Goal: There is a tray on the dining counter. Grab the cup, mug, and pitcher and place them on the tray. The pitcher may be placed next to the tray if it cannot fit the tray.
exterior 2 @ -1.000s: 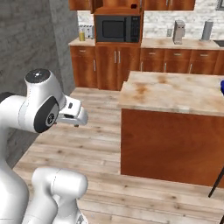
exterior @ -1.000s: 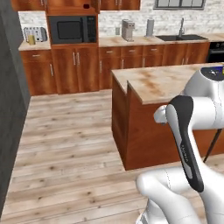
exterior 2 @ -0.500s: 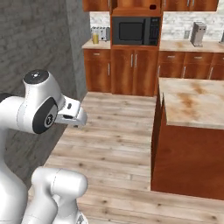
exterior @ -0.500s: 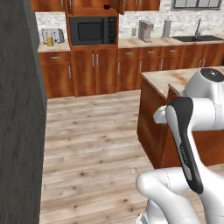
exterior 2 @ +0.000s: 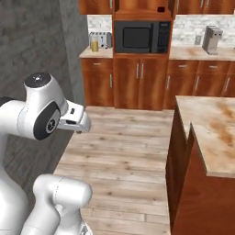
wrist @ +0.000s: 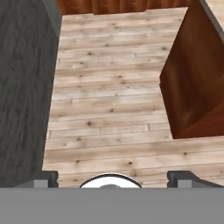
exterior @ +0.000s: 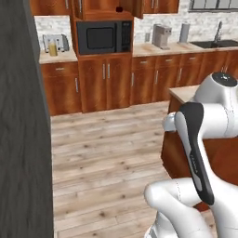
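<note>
Your jaws (wrist: pixel 112 177) hang spread wide and empty above the wood floor (wrist: pixel 109 109), just beside the dining desk (exterior 2: pixel 209 133), whose marble corner shows bare here.

A: Base driven/turned since a second ago. Whole picture shifted in both base views, so camera motion, not objects.
B: Confirmed. Microwave (exterior: pixel 103 37) now near centre of left base view, larger and closer than before. Sink (exterior: pixel 218 43) pushed to the right edge.
A: Dining counter (exterior 2: pixel 209 133) slid right in right base view; previously spread across mid-frame, now cut off at right edge. In left base view, reduced to a corner behind the arm.
B: Dark grey wall (exterior: pixel 21 130) grown from a thin strip to a wide slab on the left.
A: More wood floor (exterior 2: pixel 124 156) exposed ahead. Toaster (exterior 2: pixel 100 40) now closer to frame centre.
</note>
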